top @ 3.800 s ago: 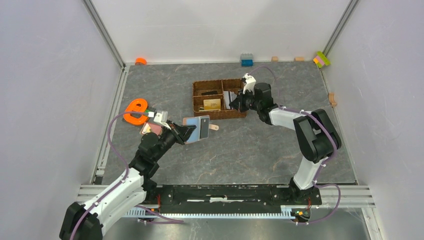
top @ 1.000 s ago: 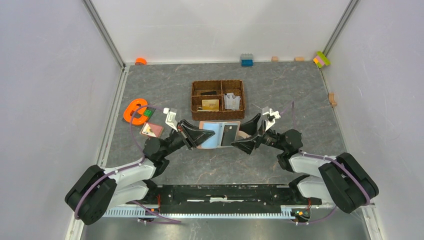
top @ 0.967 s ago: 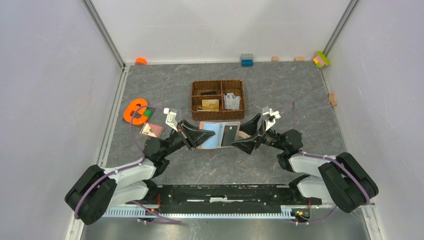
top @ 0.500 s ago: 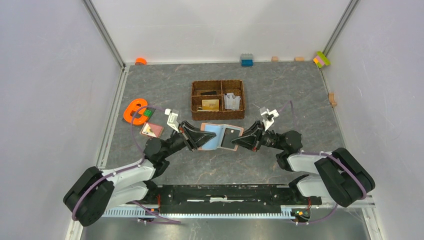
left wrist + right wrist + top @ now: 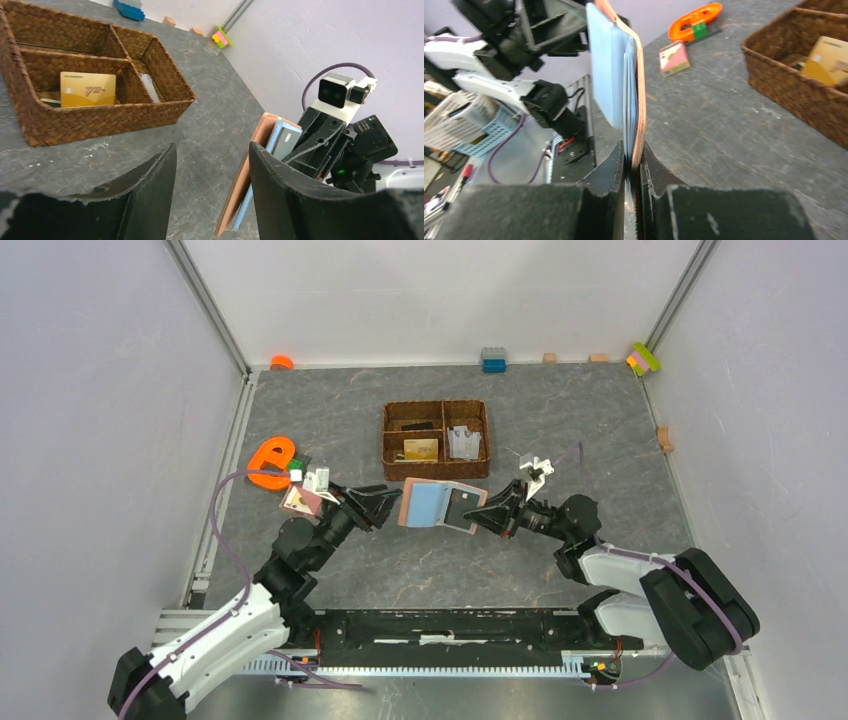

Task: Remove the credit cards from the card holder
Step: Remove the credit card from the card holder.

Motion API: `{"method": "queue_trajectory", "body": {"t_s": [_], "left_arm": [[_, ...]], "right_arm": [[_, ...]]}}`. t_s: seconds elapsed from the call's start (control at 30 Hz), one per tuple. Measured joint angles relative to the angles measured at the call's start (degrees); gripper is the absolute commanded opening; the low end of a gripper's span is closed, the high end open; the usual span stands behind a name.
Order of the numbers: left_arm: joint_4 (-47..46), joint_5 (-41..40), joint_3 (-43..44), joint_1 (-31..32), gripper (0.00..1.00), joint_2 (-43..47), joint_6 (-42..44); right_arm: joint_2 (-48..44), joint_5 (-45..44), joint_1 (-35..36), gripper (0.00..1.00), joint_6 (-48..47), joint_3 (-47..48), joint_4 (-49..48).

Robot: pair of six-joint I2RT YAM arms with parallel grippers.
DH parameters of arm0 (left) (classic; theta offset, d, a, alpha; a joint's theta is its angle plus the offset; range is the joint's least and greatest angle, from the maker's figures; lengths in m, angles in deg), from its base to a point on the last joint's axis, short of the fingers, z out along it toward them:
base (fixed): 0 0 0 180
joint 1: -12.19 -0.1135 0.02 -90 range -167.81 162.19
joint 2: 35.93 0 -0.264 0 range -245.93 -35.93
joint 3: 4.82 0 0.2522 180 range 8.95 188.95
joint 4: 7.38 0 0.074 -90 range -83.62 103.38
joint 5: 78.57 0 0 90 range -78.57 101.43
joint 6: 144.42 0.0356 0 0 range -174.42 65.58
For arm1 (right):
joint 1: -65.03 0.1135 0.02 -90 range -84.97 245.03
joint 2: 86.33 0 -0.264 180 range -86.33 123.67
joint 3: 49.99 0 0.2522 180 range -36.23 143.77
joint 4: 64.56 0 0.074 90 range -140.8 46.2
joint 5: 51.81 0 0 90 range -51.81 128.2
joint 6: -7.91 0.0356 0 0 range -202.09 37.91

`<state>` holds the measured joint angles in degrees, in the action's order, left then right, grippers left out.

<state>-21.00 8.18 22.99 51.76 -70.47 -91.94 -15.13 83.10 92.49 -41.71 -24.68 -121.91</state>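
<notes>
Right tool (image 5: 481, 515): clamped on holder (image 5: 428, 504) edge.
Holder: open, tilted, just in front of basket (image 5: 436, 472); dark card (image 5: 460, 507) inside.
Left tool (image 5: 392, 500): jaws wide, empty, just left of holder.
Gold card (image 5: 421, 449): in basket.

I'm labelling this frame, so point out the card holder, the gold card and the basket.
card holder (image 5: 425, 504), top view, light blue inner panel.
gold card (image 5: 88, 90), left wrist view, middle of its face.
basket (image 5: 445, 470), top view, near wall.
</notes>
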Motion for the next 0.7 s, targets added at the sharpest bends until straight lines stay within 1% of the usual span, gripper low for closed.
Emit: {"method": "queue_trajectory", "body": {"t_s": [0.1,0.17,0.23,0.27,0.37,0.57,0.7], "left_arm": [[2.0,-0.2,-0.2,0.0,0.52,2.6,1.5],[1.4,3.0,-0.3,0.0,0.49,2.8,2.2],[-0.5,7.2,-0.3,0.1,0.48,2.0,2.8],[-1.7,9.7,-0.3,0.3,0.47,1.1,3.1],[-4.0,13.5,0.0,1.6,0.47,-3.1,3.8],[-4.5,17.3,1.3,4.2,0.42,-10.8,5.5],[-4.5,20.4,4.7,4.9,0.43,-17.2,5.8]], "right_arm": [[-1.9,-2.8,0.0,0.1,-3.7,0.5,6.2],[-3.0,-5.2,0.0,0.11,-6.1,1.0,10.8],[-3.4,-7.1,0.0,0.11,-8.0,1.4,14.3],[-3.5,-7.8,-0.1,0.11,-8.6,1.5,15.5],[-3.5,-9.9,-0.1,0.11,-10.1,1.5,18.6],[-3.5,-12.7,-0.1,0.12,-12.3,2.1,23.7],[-3.7,-12.4,-0.1,0.12,-12.4,2.3,24.3]]}}
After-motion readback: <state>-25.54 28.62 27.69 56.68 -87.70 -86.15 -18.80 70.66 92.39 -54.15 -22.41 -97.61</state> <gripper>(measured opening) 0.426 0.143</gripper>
